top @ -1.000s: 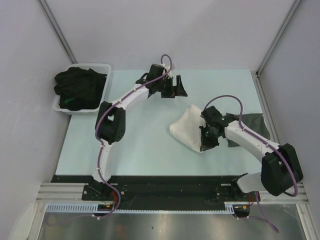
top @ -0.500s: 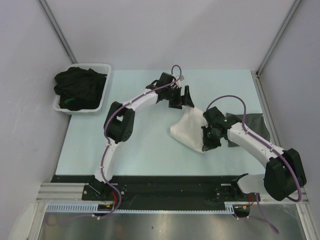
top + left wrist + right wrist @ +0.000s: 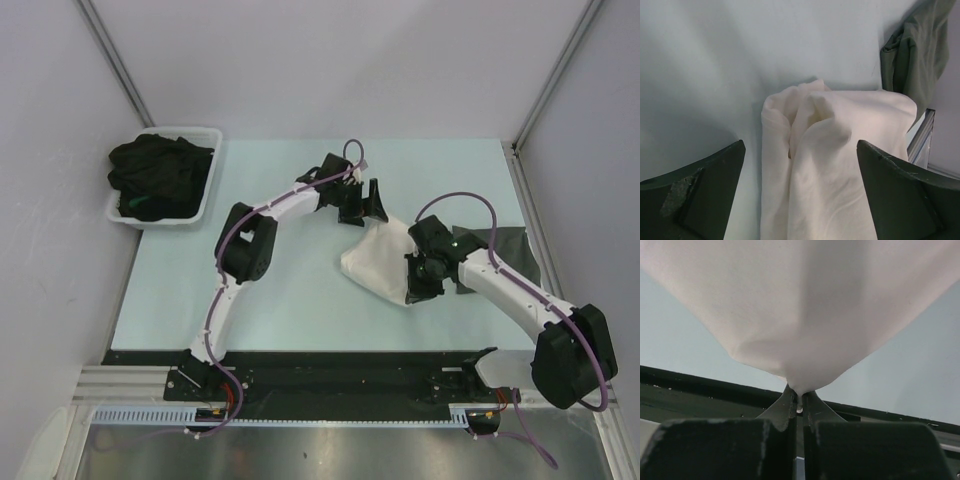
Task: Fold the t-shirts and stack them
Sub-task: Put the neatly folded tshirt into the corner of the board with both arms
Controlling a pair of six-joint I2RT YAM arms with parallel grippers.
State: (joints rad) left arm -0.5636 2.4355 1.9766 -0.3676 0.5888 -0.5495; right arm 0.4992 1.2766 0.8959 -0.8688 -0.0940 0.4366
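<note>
A cream-white t-shirt (image 3: 372,262) lies bunched in the middle of the table. My right gripper (image 3: 418,286) is shut on its near right corner, and the right wrist view shows the cloth (image 3: 800,305) pinched at the fingertips of that gripper (image 3: 800,401) and lifted. My left gripper (image 3: 366,206) hangs open over the shirt's far end. In the left wrist view this gripper (image 3: 800,146) straddles the cloth (image 3: 835,165) without touching it. A dark grey t-shirt (image 3: 503,245) lies flat at the right, partly under the right arm, and the left wrist view catches it (image 3: 915,55) too.
A white tub (image 3: 150,222) at the far left holds a heap of black t-shirts (image 3: 160,175). The table's black front rail (image 3: 300,360) runs past both arm bases. Grey walls close in the left, back and right sides.
The left arm has moved down and slightly toward the near side, bringing its open gripper over the cream shirt's far end. The right gripper has stayed shut on the shirt's corner, shifting only slightly.
</note>
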